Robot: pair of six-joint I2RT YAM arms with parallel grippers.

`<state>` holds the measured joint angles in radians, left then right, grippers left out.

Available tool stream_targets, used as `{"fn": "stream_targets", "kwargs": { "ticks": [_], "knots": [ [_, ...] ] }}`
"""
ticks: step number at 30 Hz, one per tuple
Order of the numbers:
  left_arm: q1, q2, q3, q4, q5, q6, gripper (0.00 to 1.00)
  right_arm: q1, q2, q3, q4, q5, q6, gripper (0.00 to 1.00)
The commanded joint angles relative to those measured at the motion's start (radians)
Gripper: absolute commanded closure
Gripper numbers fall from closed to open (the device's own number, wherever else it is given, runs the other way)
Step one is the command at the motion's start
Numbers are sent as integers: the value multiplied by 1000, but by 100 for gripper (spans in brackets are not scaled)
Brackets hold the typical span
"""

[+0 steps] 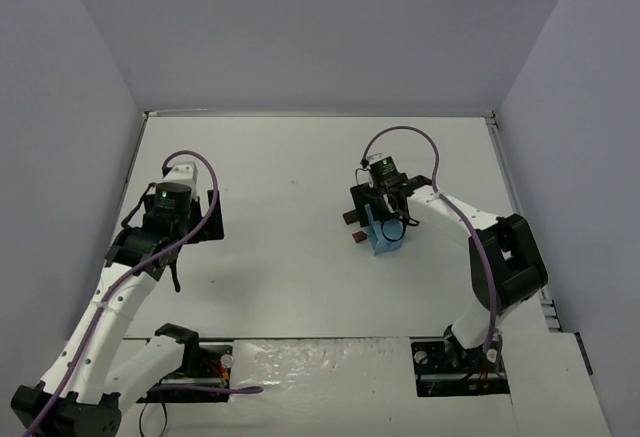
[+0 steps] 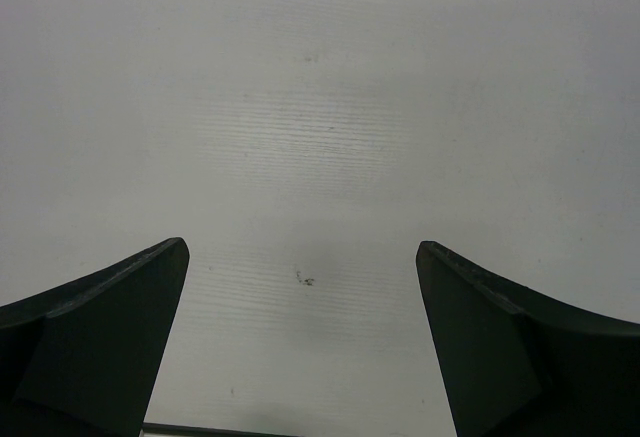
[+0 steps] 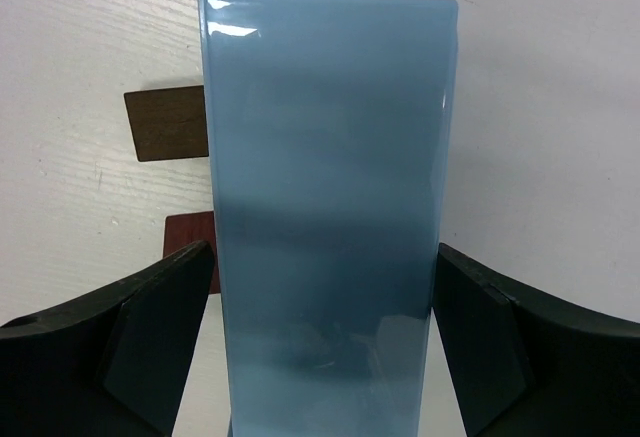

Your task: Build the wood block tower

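My right jaws straddle the blue box [image 3: 330, 207] (can't tell if they're pinching yet), probably to clear it off the wood blocks [image 3: 165, 122], my left jaws waiting wide apart.

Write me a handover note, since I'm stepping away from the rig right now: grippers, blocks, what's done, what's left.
Left gripper: open, empty, over bare table.
Right gripper: jaws either side of the light blue box; can't tell whether they grip it.
Blocks: only a dark brown block and a reddish-brown block show, on the table, partly hidden by the box.
Done: nothing stacked.
Left: find the other blocks and do all the stacking.
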<state>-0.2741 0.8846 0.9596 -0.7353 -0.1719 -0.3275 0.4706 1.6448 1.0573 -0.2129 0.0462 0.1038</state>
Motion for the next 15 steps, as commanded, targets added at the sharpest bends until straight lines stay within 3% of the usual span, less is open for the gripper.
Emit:
{"fn": "stream_targets", "kwargs": {
  "ticks": [1, 4, 8, 15],
  "knots": [
    [-5, -16, 42, 40, 8, -12, 3, -1, -3, 9, 23, -16, -10, 30],
    [-4, -20, 37, 40, 7, -12, 3, 0, -13, 11, 22, -21, -22, 51],
    [-4, -29, 27, 40, 6, -8, 3, 4, -35, 15, 23, -2, -30, 70],
    [-4, -40, 12, 40, 2, -8, 3, 79, -81, 28, 19, 120, -49, 84]
  ]
}}
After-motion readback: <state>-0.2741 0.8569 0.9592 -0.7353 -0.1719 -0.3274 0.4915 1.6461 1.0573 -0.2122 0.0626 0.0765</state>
